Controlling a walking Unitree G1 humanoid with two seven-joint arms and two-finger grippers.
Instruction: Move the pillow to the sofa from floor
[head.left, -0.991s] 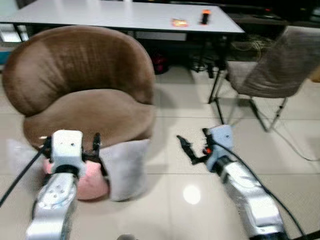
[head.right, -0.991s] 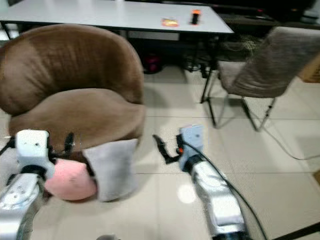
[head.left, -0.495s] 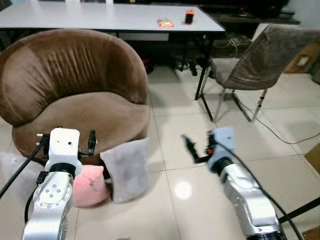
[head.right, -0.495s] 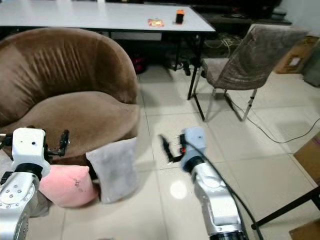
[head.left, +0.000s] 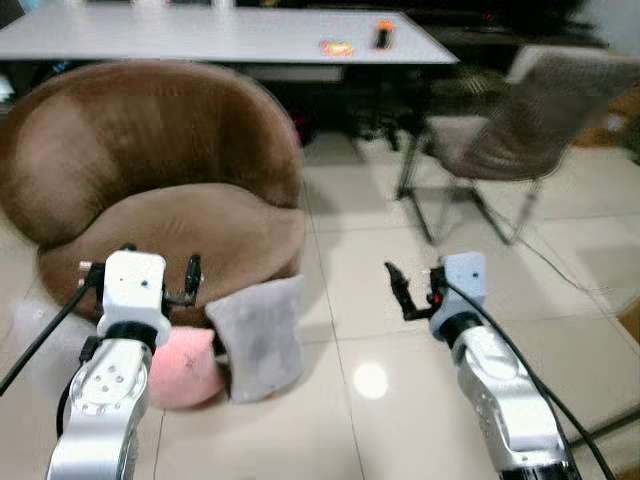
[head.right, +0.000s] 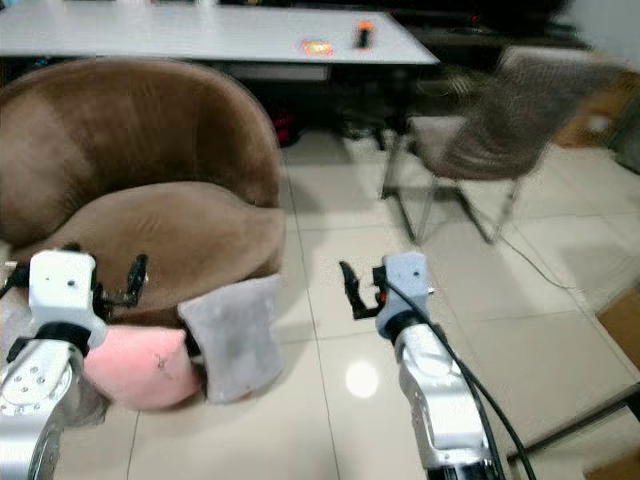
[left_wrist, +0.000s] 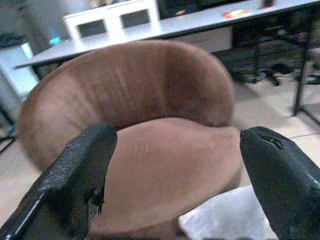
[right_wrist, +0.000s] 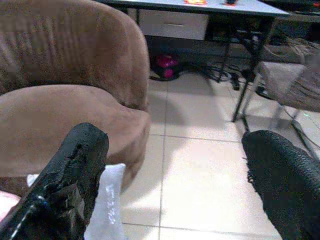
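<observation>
Left wrist view showed the left gripper (left_wrist: 175, 185) with its two black fingers spread wide and nothing between them, aimed at the brown sofa (left_wrist: 150, 125) with a corner of a grey pillow (left_wrist: 225, 220) just below. From the head camera, the right gripper (head.left: 410, 292) likewise stood open and empty over the floor (head.left: 400, 400), well apart from the pillows. By my judgement the task had barely begun: no pillow was held, and all three lay on the floor against the sofa's front, so the reach, grasp, lift and placing on the seat all remained. Counted: three pillows, two grey ones and a pink one between them; one sofa; one chair (head.left: 510, 130); one tabletop (head.left: 200, 35) carrying two small items, too blurred to identify.
</observation>
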